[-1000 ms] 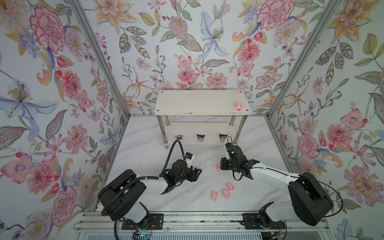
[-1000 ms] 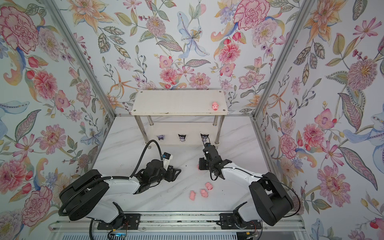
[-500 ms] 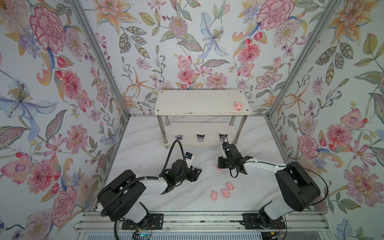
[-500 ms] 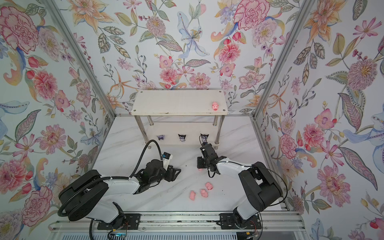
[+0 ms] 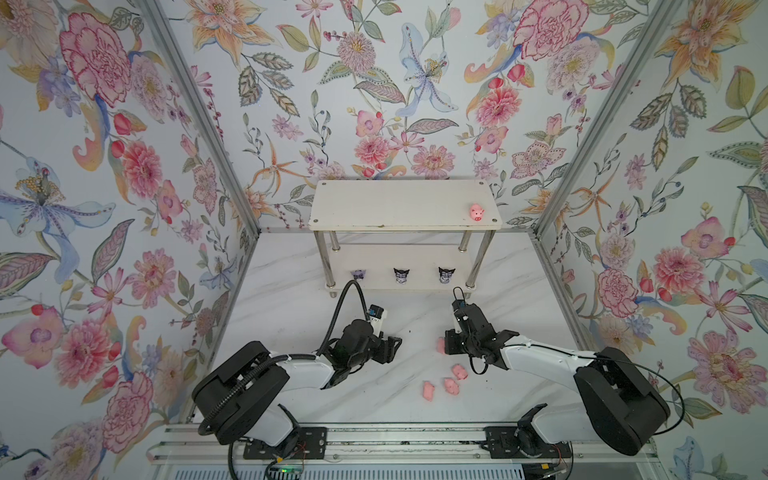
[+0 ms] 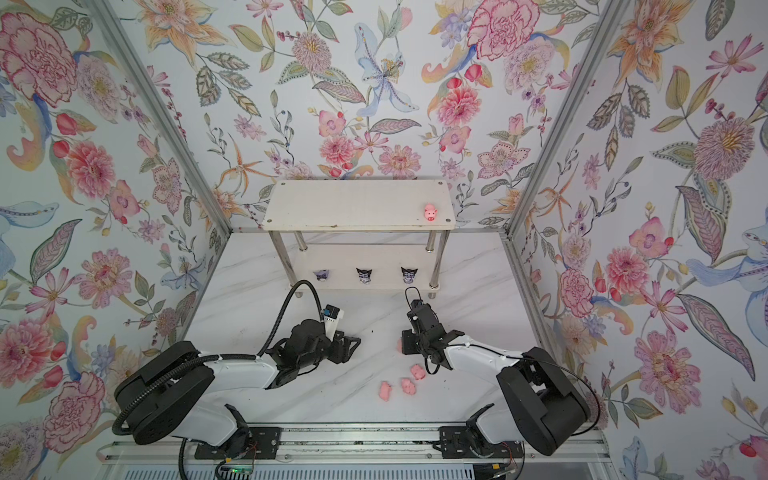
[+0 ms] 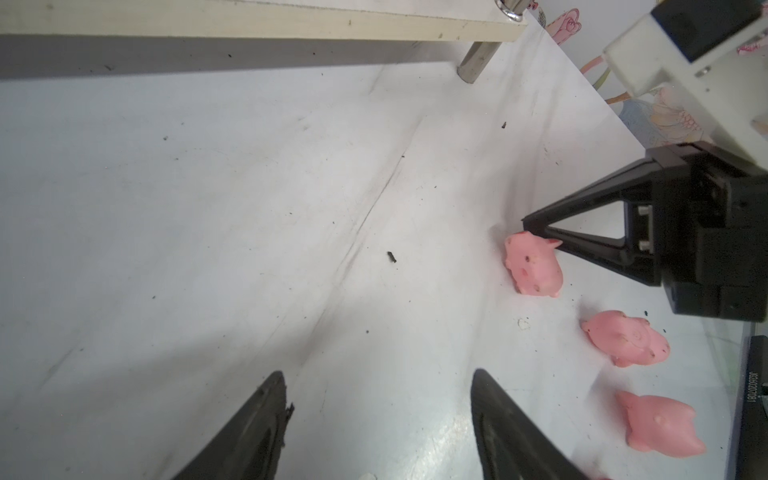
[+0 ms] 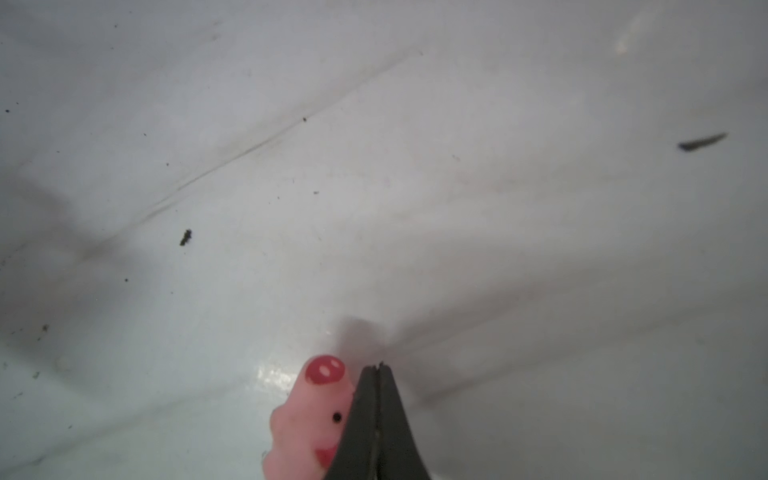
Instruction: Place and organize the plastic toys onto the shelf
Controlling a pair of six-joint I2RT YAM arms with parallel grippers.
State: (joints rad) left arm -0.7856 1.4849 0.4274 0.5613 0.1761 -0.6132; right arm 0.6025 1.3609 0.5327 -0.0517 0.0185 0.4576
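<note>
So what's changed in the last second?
Only the right arm moved: its elbow swung in toward the middle, then back out. Its shut right gripper kept close beside a pink pig, gripping nothing. The open left gripper and the shelf stayed put.

Both top views: mounted high, looking steeply down from the near side toward the shelf (image 5: pixel 403 203) at the back wall (image 5: pixel 395 83). Fields are near-identical, with a slight sideways offset.
Left wrist view: low and close over the bench (image 7: pixel 208 208), facing the shelf's lower board and the right gripper (image 7: pixel 525 225).
Right wrist view: almost on the bench, blurred. It shares one pink pig (image 8: pixel 307 419) with the left wrist view.
</note>
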